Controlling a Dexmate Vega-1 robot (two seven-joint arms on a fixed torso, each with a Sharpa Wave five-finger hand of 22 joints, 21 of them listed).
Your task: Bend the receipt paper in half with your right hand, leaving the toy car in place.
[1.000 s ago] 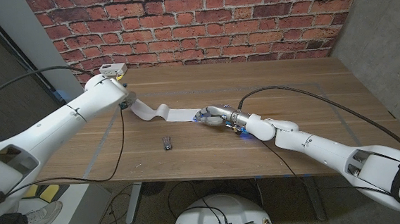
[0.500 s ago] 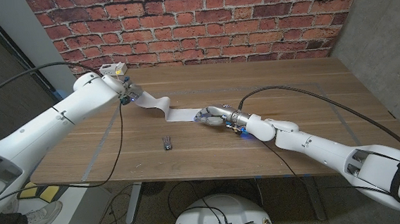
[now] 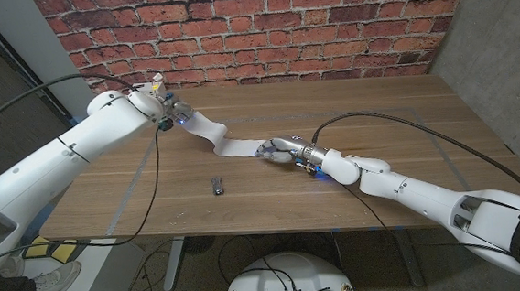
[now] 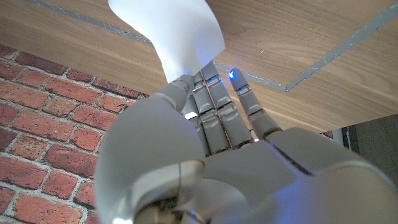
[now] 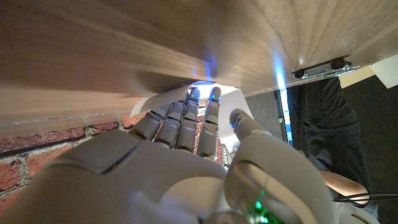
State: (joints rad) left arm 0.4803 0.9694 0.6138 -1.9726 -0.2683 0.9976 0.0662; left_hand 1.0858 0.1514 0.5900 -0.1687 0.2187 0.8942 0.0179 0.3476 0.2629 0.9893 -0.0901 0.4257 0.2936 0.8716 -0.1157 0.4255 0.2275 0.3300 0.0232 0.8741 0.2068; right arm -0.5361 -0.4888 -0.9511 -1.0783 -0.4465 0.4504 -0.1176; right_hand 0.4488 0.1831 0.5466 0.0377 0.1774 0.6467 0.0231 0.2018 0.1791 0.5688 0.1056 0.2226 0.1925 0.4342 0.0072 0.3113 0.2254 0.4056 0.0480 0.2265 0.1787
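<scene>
The white receipt paper (image 3: pixel 215 138) runs as a wavy strip across the table's middle. My left hand (image 3: pixel 159 108) pinches its far end and holds that end lifted above the table at the back left; the paper (image 4: pixel 169 32) sticks out past my left hand (image 4: pixel 208 146). My right hand (image 3: pixel 279 151) holds the strip's other end down on the wood at the centre, fingertips on the paper (image 5: pixel 205 93), with the right hand (image 5: pixel 186 155) low over the table. The small dark toy car (image 3: pixel 217 185) stands alone nearer the front edge, apart from both hands.
The wooden table (image 3: pixel 396 118) has thin tape lines on it. A red brick wall (image 3: pixel 261 35) rises behind it. Black cables trail along both arms. A small white box (image 3: pixel 149 87) sits at the back left corner.
My left hand has risen and moved back and rightward with the paper's end, pulling the strip off the table. The right hand and the toy car have stayed put.
</scene>
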